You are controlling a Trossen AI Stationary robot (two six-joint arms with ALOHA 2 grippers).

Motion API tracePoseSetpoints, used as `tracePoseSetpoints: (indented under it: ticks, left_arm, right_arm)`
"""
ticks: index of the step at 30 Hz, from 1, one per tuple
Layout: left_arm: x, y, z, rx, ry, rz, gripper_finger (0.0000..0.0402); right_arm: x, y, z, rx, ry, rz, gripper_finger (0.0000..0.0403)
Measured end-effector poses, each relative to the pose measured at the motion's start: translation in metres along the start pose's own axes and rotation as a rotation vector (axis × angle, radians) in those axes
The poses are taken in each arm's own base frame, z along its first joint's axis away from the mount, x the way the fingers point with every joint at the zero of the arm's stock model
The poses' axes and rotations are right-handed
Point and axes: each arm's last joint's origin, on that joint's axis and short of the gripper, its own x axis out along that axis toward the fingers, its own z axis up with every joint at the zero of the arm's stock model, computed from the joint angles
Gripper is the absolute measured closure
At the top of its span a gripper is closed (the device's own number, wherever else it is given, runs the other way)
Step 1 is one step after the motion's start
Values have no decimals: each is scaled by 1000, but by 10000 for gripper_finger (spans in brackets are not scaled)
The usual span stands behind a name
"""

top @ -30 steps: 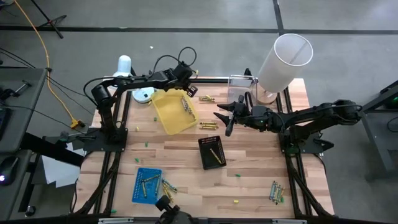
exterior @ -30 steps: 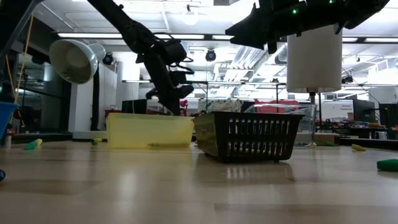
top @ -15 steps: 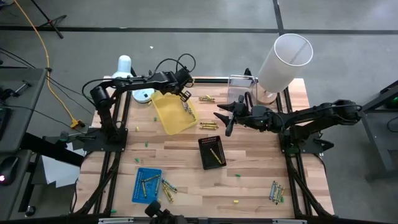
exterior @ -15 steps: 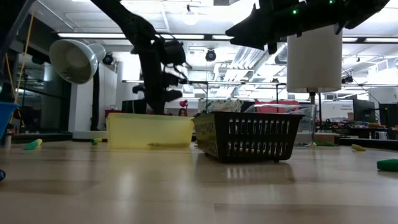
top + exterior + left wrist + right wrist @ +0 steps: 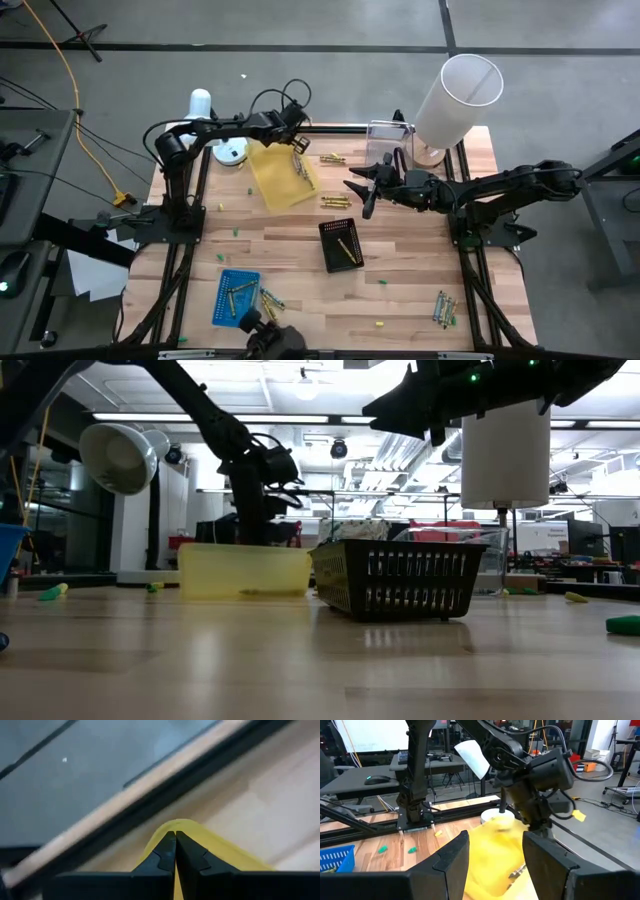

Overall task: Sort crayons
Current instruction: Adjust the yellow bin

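Observation:
A yellow tray (image 5: 275, 185) lies at the far left of the table with a few crayons (image 5: 299, 168) in it. My left gripper (image 5: 294, 145) is shut and points steeply down at the tray's far corner (image 5: 176, 823). It stands just behind the tray (image 5: 245, 572) in the low view. My right gripper (image 5: 355, 197) hangs open and level above mid-table, facing the tray (image 5: 490, 865), with nothing between its fingers. A black tray (image 5: 340, 243) and a blue tray (image 5: 236, 297) each hold crayons. Loose crayons lie at the far middle (image 5: 332, 158) and the near right (image 5: 445, 307). My left gripper comes from above with its shut fingertips (image 5: 170, 845) right at the rim of the yellow tray's far corner (image 5: 200, 834). I cannot tell whether they touch the rim. The tray sits flat on the table.
A tall white cylinder (image 5: 455, 95) and a clear container (image 5: 388, 140) stand at the far right. A desk lamp (image 5: 205, 105) is at the far left. More loose crayons (image 5: 335, 202) lie between the yellow and black trays. Green specks dot the wood.
My left gripper has gone down and toward the table's left, from just right of the tray's far corner to that corner. It has tipped steeper and stayed shut. The right arm has kept still.

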Motion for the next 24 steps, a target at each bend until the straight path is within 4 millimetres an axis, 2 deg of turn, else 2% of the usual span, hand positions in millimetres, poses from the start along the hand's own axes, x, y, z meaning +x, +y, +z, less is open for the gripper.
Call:
tracePoseSetpoints:
  ticks: [7,12,15,18,24]
  left_arm:
    - [11,-2,13,3,-125,-95,401]
    - [20,-18,15,13,-178,-232,401]
    - [18,-26,11,91,-164,-274,401]
    - [3,-27,7,151,-111,-270,401]
    - [-55,-25,1,190,-46,-294,401]
  right_arm:
    - [0,0,0,0,-1,0,224]
    - [0,0,0,-2,2,0,224]
    - [0,0,-1,-5,11,-1,224]
    - [0,0,-2,-12,19,-2,224]
    - [0,0,-3,-11,28,-2,224]
